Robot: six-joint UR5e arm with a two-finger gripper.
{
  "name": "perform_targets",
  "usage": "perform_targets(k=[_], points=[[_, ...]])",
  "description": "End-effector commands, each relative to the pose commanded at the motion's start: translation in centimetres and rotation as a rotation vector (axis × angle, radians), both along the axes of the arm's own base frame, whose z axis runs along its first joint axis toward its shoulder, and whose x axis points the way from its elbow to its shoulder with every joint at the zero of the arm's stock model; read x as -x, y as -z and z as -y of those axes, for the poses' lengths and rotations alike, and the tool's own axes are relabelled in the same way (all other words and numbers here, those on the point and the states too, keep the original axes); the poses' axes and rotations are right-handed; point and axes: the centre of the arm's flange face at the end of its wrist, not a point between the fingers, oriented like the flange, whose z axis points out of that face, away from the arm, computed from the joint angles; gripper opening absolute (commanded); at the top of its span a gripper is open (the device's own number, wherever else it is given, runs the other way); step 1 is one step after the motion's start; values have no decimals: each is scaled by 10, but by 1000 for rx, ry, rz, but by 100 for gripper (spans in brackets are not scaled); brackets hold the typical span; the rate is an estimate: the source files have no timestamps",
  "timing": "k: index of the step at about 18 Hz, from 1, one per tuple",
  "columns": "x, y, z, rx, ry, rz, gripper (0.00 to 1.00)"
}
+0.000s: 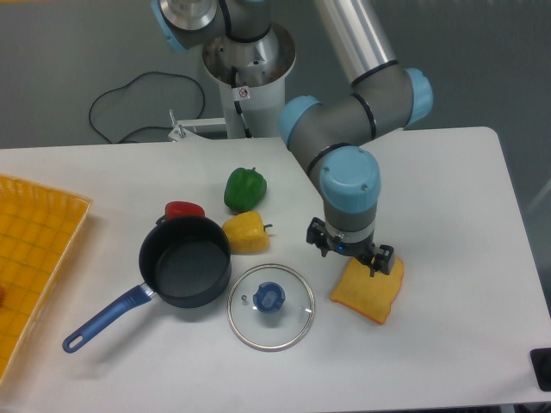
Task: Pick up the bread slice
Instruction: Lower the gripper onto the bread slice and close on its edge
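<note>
The bread slice (370, 292) lies flat on the white table, right of the glass lid; it is orange-yellow with a darker crust edge. My gripper (351, 253) points straight down over the slice's far edge. Its two black fingers (318, 238) stand spread apart, one left of the slice and one at its upper right corner. The gripper is open and holds nothing. The wrist hides the slice's far edge.
A glass lid with a blue knob (270, 306) lies left of the slice. A yellow pepper (246, 232), a green pepper (244, 188), a red pepper (183, 209) and a dark pot with a blue handle (184, 274) stand further left. An orange tray (34, 258) is at the left edge.
</note>
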Motion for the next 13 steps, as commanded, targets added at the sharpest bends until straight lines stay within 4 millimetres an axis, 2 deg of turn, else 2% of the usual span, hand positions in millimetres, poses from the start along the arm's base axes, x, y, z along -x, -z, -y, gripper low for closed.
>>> perform_targets(k=[3, 7, 11, 13], points=[[8, 13, -4, -8, -75, 16, 100], [8, 27, -4, 5, -77, 33, 100], [14, 20, 5, 22, -92, 12, 100], [18, 26, 13, 32, -126, 17, 100]])
